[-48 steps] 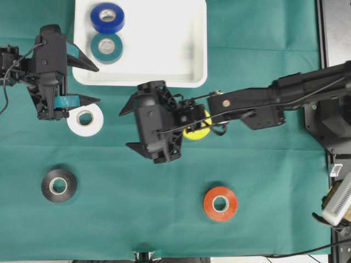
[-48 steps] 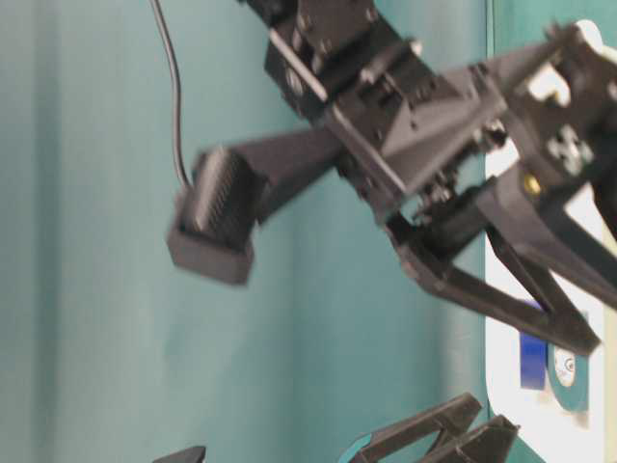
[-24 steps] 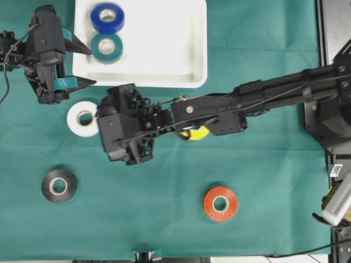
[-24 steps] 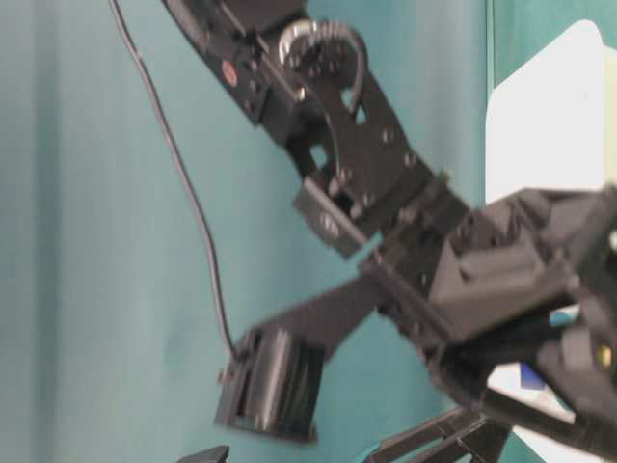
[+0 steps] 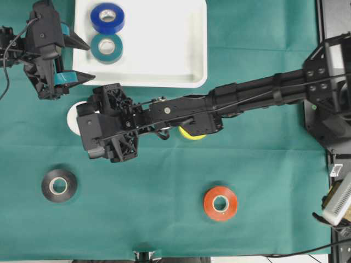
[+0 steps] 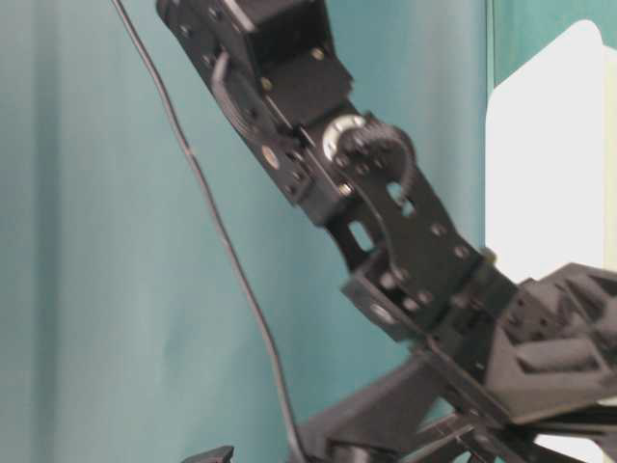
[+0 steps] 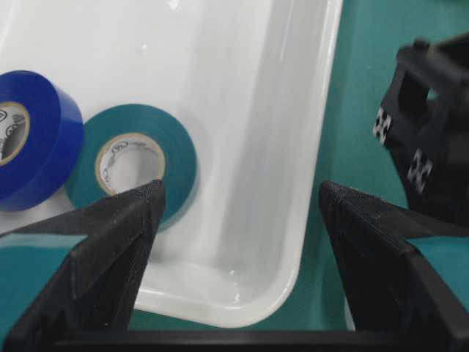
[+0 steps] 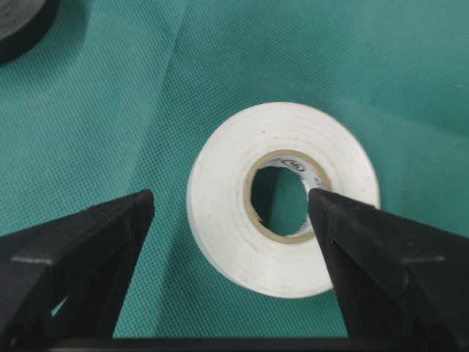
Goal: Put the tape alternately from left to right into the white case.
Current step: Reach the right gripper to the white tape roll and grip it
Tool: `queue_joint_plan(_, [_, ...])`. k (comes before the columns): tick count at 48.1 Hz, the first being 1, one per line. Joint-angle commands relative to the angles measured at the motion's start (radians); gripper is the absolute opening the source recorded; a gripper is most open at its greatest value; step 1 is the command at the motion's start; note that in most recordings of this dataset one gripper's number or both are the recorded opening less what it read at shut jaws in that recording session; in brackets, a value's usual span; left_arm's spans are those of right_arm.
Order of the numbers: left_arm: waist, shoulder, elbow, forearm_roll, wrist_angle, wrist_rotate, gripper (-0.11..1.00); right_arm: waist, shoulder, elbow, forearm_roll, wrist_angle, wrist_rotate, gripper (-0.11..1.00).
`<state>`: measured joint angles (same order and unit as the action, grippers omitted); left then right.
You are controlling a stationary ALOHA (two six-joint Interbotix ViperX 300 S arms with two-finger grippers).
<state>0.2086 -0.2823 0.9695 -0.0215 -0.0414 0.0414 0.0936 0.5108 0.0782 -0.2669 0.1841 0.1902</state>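
Two down: blue roll [image 5: 107, 17] and teal roll [image 5: 106, 46] sitting in the white case [image 5: 164, 55]. White roll [image 8: 282, 198], yellow [image 5: 192, 134], black [image 5: 58, 185], red-orange [image 5: 220, 203] left on the cloth. Right gripper [image 8: 227, 242] wide open around white; left gripper [image 7: 238, 242] open, empty.

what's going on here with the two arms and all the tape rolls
The right gripper, jaws open, hangs over the white roll on the green cloth, one finger over its core, not gripping yet. The left gripper is open and empty at the white case, which holds the blue roll and the teal roll.
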Motion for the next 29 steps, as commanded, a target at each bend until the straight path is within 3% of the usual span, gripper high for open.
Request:
queue_joint_plan(1, [0.003,-0.017,-0.009,-0.002,-0.008,0.000,0.85,0.003,-0.006,-0.041,0.002,0.002,0.000,0.63])
queue_joint_plan(12, [0.009,-0.017,-0.009,-0.003,-0.008,-0.002,0.85,0.003,0.031,-0.072,0.003,0.006,0.003,0.63])
queue_joint_plan(21, [0.011,-0.017,-0.008,-0.003,-0.008,-0.003,0.85,0.000,0.057,-0.078,0.000,0.006,0.058,0.63])
queue_joint_plan(29, [0.011,-0.017,-0.011,-0.003,-0.008,-0.003,0.85,-0.003,0.061,-0.078,-0.003,0.002,0.066,0.63])
